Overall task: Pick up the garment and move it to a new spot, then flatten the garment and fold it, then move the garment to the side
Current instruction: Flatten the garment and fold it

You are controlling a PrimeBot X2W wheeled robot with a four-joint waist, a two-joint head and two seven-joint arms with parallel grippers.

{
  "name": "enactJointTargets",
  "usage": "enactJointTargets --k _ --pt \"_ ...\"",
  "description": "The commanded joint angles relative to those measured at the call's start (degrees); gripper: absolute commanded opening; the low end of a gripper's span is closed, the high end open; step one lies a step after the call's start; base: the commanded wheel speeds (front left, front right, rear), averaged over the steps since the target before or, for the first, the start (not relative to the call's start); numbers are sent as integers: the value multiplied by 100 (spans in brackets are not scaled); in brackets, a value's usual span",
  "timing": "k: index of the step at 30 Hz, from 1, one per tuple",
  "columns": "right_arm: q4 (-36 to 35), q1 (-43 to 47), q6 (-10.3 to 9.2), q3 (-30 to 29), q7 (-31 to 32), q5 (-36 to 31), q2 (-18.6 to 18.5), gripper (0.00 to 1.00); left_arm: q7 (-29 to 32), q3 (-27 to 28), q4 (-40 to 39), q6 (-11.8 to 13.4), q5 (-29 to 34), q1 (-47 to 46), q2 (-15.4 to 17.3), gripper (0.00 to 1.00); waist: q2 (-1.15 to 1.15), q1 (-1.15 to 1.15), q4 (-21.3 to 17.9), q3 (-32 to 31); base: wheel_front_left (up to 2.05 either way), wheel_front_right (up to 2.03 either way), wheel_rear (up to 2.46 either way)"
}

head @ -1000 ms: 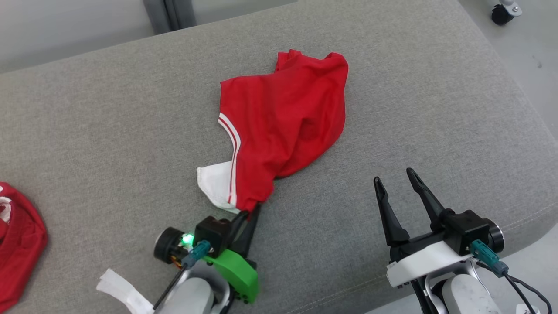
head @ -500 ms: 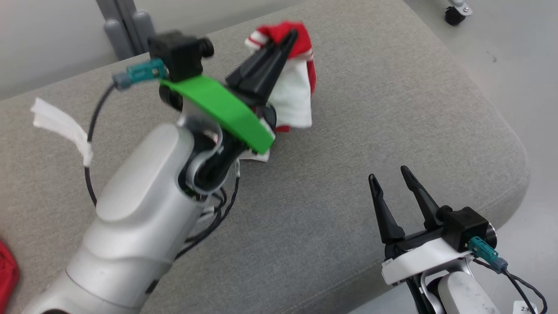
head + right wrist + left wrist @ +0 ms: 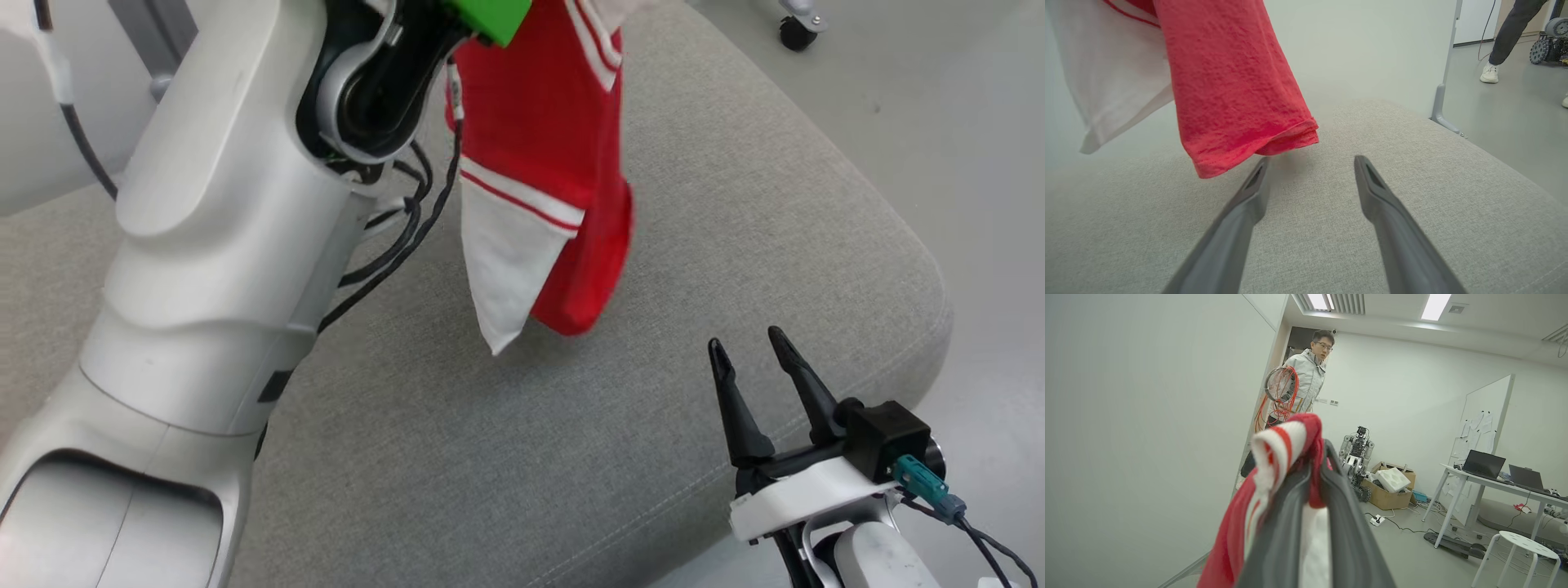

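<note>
In the head view, the left arm (image 3: 212, 212) rises steeply to the top edge. From there a red garment (image 3: 539, 122), perhaps a sports shirt, with white stripes and a white panel, hangs in the air above the grey cushion (image 3: 571, 474). The right gripper (image 3: 746, 340) sits at the lower right over the cushion's near edge, its fingers apart and empty.

In the left wrist view, the left gripper (image 3: 1318, 457) has its fingers pressed together on a bunched fold of the garment, which drapes down their left side. Beyond, a person (image 3: 1308, 379) carries a coil of red cable (image 3: 1280, 390).

In the right wrist view, the right gripper's fingers stand wide apart with nothing between them. The garment's red hem hangs just ahead of the left fingertip, above the cushion.
</note>
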Motion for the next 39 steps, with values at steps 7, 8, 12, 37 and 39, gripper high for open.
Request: enactJointTargets --k 7,8,12,37,39 --pt "-38 70 -8 -180 -3 -175 -7 100 -366 250 44 379 -167 2166 942 0 -1 0 584 -152 0 0 0" --pt "-44 69 -8 -188 -3 -202 -6 100 -442 299 60 404 -182 2433 1069 0 -1 0 635 -159 0 0 0" --pt "-23 102 -8 -195 -3 -310 -7 100 -843 613 216 478 -336 3389 1467 0 -1 0 851 -169 0 0 0" --pt "78 209 -8 -46 -3 -568 -7 100 -1642 2140 74 769 2521 5724 769 100 -1 0 1602 -115 0 0 0" --pt "92 165 -8 8 -3 -584 -7 100 -1641 2281 193 826 2786 5834 684 100 -1 0 1619 -86 0 0 0"
